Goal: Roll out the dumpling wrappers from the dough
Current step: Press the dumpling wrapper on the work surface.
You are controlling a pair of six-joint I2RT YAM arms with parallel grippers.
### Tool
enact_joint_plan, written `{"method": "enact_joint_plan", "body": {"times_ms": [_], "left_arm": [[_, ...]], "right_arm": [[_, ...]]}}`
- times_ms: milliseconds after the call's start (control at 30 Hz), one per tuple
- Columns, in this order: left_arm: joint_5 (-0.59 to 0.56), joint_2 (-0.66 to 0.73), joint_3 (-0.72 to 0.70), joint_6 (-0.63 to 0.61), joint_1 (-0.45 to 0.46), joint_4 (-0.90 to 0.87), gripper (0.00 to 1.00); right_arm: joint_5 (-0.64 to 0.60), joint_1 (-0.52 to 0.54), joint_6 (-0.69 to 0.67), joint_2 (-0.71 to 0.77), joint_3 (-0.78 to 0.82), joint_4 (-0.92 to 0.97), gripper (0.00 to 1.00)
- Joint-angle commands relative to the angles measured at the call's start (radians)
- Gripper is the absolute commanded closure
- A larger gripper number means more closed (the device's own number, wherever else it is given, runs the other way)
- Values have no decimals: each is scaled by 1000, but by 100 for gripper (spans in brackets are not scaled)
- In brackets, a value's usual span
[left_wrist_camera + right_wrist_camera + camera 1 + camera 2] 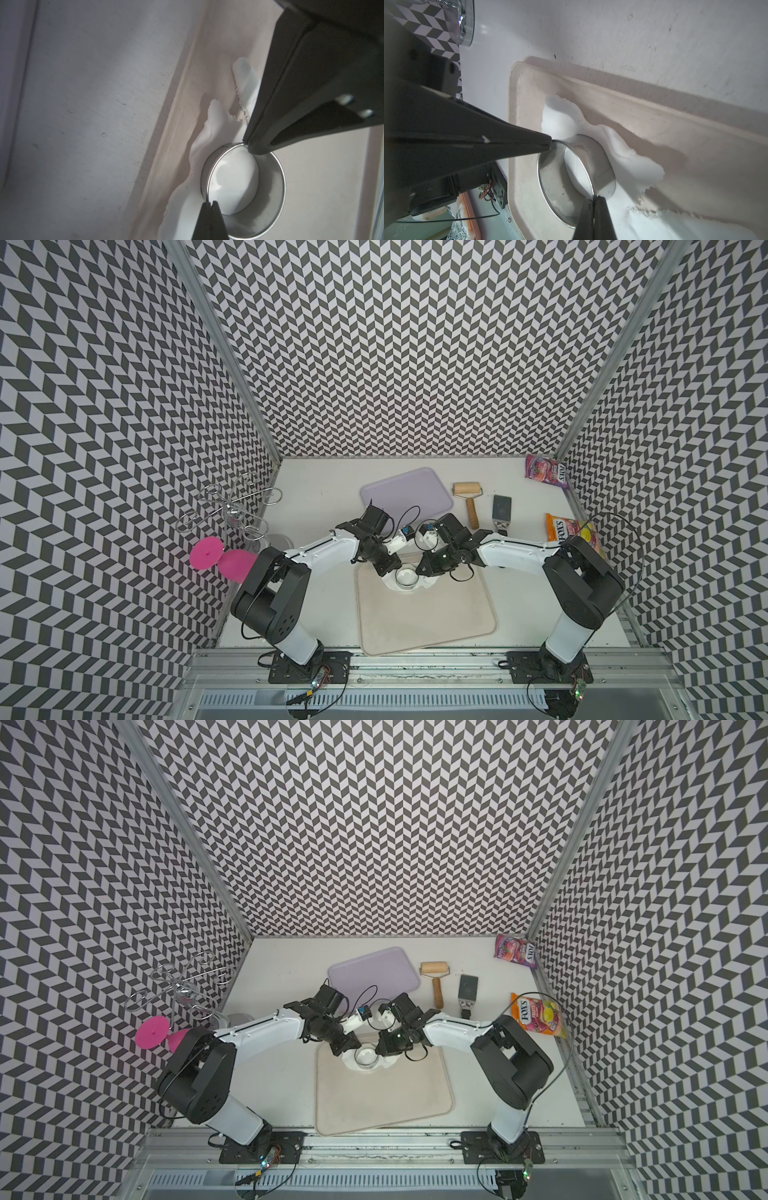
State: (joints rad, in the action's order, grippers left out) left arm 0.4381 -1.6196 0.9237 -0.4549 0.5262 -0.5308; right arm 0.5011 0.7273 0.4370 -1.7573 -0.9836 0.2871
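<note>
In both top views, the dough [431, 581] is lying as a ragged sheet at the far end of the beige mat [424, 622], with a metal ring cutter [406, 577] standing on it. In the left wrist view, the left gripper [210, 204] is pinching the cutter's rim with 2 fingers. In the right wrist view, the right gripper [593, 197] is pinching the opposite rim.

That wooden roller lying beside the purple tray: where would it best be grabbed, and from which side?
By its handle, from straight above, closing across its width. The wooden roller lies flat, its straight slim handle pointing toward the arms' bases; the drum would likely spin.
</note>
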Motion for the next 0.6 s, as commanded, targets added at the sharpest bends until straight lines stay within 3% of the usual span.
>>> {"method": "enact_joint_plan", "body": {"times_ms": [0, 367, 500, 567], "left_arm": [[-59, -96, -64, -19, 50, -55, 100], [-81, -60, -55, -35, 54, -68, 100], [-66, -5, -28, -7, 54, -43, 88], [-59, 11, -3, 5, 53, -34, 87]], "right_arm": [[-108, 29, -41, -81, 28, -16, 100], [-118, 29, -37, -70, 22, -9, 100], [-116, 36, -37, -56, 16, -12, 100], [-115, 42, -35, -46, 9, -10, 100]]}}
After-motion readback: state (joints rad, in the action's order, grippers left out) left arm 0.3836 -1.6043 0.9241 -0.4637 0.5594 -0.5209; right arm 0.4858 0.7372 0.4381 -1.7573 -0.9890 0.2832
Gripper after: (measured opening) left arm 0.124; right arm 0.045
